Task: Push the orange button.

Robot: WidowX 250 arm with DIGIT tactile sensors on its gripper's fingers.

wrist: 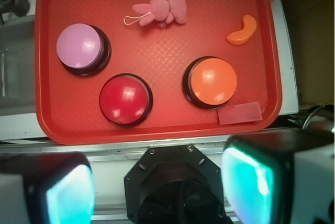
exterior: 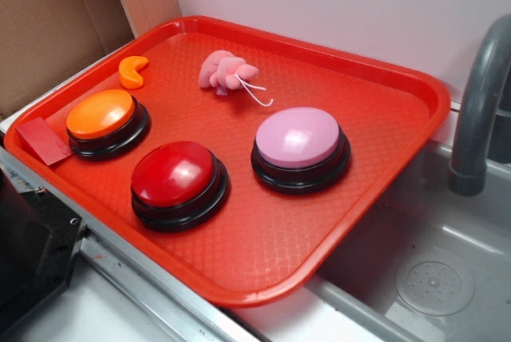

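From the wrist camera I see my tool (wrist: pixel 157 190) high above the near edge of the tray (wrist: pixel 157 130), its two fingers (wrist: pixel 68 192) spread wide at the bottom corners of the picture, nothing between them. It is open and touching nothing.

The orange button (wrist: pixel 212 81) sits on the tray in the right half of the wrist view, its black base flat on the red surface. In the exterior view the same orange button (exterior: pixel 101 114) is at the left end of the tray (exterior: pixel 263 274), near the rim. Just beside it, touching or nearly touching its base, lies a flat red rectangular piece (wrist: pixel 239 113) close to the tray's edge; in the exterior view that red piece (exterior: pixel 44 141) rests against the rim.

The red button (wrist: pixel 124 99) is near the orange one but apart from it, toward the middle of the tray. The pink button (wrist: pixel 79 47) stands further over on the other side, apart from both. A small orange crescent (wrist: pixel 243 31) lies beyond the orange button, separate from it. A pink plush toy (wrist: pixel 161 9) with a thin white cord lies near the far rim.

In the exterior view a grey sink (exterior: pixel 431 270) with a grey faucet (exterior: pixel 479 102) lies to the tray's right, and the tray's corner overhangs the basin.
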